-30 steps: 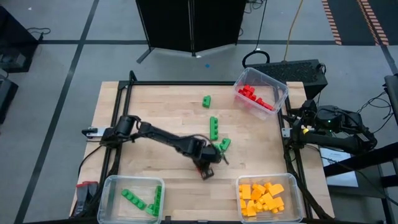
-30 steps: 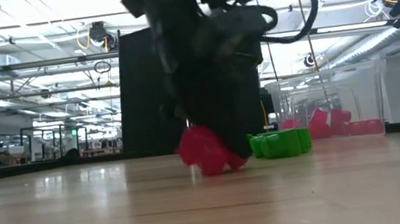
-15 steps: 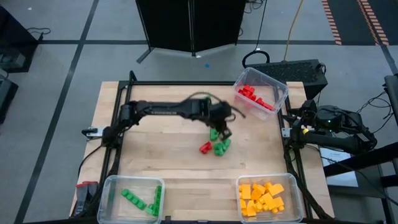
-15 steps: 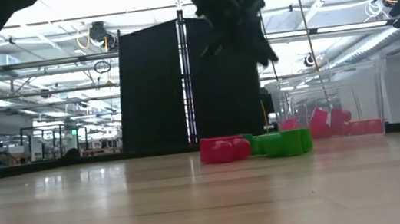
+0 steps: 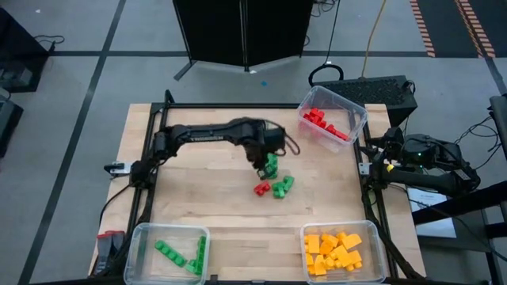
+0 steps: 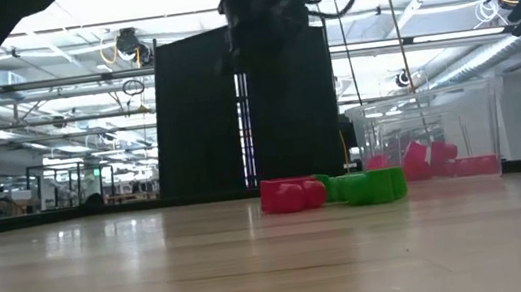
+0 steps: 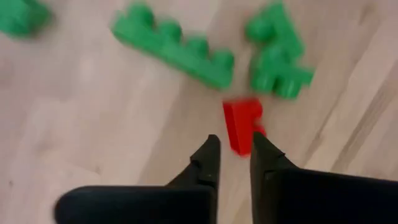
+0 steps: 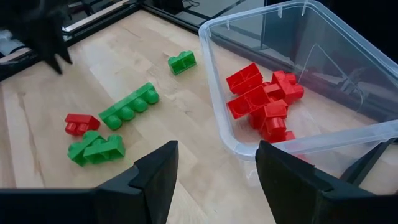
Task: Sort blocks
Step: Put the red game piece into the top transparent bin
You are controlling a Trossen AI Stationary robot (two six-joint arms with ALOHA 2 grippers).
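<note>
At the near left corner of the table (image 5: 198, 142) we see a clear bin (image 5: 168, 252) with a few green blocks (image 5: 169, 252) in it. From the left edge our left arm (image 5: 202, 134) reaches toward the middle, and the left gripper (image 5: 259, 165) hangs above the wood with its fingers (image 7: 209, 160) drawn almost together, a thin gap between them and nothing held. Just under and past those tips lies one red block (image 5: 261, 188), flat on the table; in the left wrist view it sits right ahead of the fingertips. Beside it on the right rests a small green cluster (image 5: 282, 186), touching or nearly touching it, and a long green block (image 5: 272, 165) lies just behind, partly under the gripper. A lone green block (image 8: 181, 62) lies farther back, toward the far right bin (image 5: 333, 119), which holds the red blocks (image 5: 326, 123). At the near right corner a third bin (image 5: 342, 252) is filled with yellow-orange blocks (image 5: 333, 252). Our right arm (image 5: 420, 162) waits folded off the table's right edge, and the right gripper (image 8: 214, 177) stands half open and empty.
</note>
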